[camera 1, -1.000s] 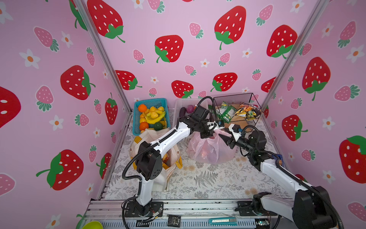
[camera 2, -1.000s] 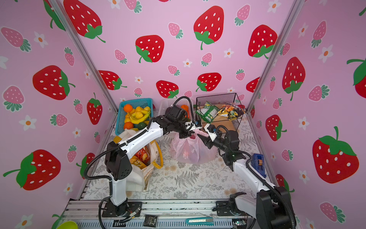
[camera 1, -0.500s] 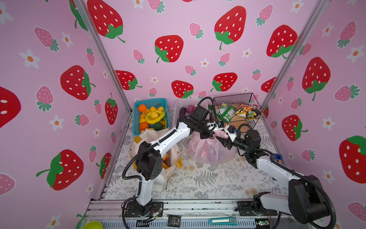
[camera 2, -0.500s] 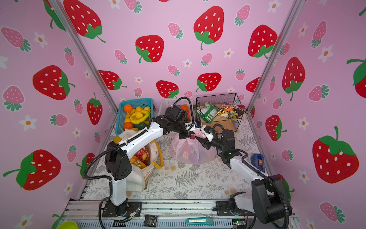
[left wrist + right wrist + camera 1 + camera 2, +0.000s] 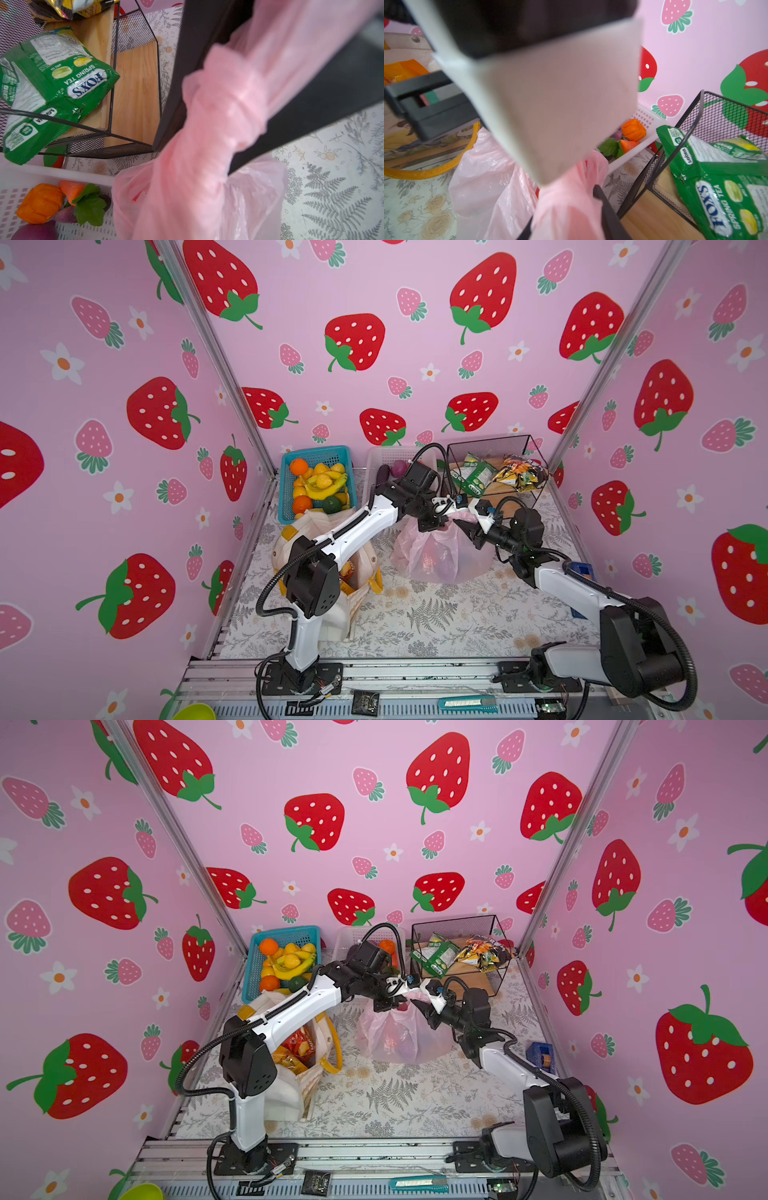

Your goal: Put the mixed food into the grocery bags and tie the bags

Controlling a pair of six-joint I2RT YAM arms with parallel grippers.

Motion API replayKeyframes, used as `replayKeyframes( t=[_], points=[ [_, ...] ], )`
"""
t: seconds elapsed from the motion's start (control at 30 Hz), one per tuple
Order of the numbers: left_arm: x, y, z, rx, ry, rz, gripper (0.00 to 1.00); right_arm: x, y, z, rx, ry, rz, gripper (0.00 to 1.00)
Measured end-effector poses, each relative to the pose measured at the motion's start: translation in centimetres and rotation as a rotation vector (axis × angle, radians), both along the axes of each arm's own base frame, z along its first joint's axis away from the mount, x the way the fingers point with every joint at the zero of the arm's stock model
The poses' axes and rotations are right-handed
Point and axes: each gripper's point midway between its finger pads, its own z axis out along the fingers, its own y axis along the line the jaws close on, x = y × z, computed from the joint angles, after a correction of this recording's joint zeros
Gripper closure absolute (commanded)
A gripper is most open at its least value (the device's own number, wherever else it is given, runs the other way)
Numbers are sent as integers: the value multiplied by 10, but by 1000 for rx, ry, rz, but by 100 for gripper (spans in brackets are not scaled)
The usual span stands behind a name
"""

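The pink grocery bag (image 5: 440, 556) (image 5: 399, 1040) sits in the middle of the mat, with reddish food dimly visible inside. My left gripper (image 5: 436, 522) (image 5: 193, 162) is over the bag's top, shut on a twisted pink handle (image 5: 224, 108). My right gripper (image 5: 465, 529) (image 5: 564, 207) meets it from the right, its black fingers (image 5: 608, 216) pressed on another bunched handle (image 5: 566, 199). The cream canvas tote (image 5: 353, 585) (image 5: 307, 1077) stands at the left, with red-orange and yellow snack packets (image 5: 297, 1046) in it. An orange pumpkin (image 5: 39, 203) and a carrot (image 5: 70, 189) lie in the white basket (image 5: 62, 172).
A blue basket (image 5: 318, 456) of bananas, lemons and oranges stands at the back left. A black wire basket (image 5: 494, 443) at the back right holds a green packet (image 5: 473, 477) and other snack bags. A small blue thing (image 5: 579, 570) lies by the right wall.
My right gripper has shifted only slightly at the bag's top and its jaws have narrowed onto the pink plastic. The left gripper has stayed in place, still holding its handle.
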Motion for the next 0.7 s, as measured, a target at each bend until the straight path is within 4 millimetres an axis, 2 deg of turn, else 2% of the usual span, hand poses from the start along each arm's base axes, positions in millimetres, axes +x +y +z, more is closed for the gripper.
replayKeyframes(
  t=[0.07,0.13,0.23,0.4,0.47,0.6,0.7],
  points=[
    [0,0,0,0,1,2,100,0,2,1,7,1,6,95],
    [1,1,0,-1,2,5,100,0,2,1,11,4,7,100],
    [1,0,0,-4,4,10,98,1,2,1,16,5,-2,100],
    [1,1,4,-8,0,25,69,3,-3,3,16,-13,-49,100],
    [-1,4,5,-4,0,31,63,3,-6,4,17,-22,-67,100],
    [-5,12,11,3,-11,49,62,0,-11,11,26,-49,-92,100],
    [-1,13,17,-1,-35,73,62,-5,-12,14,40,-59,-92,100]
  ],
)
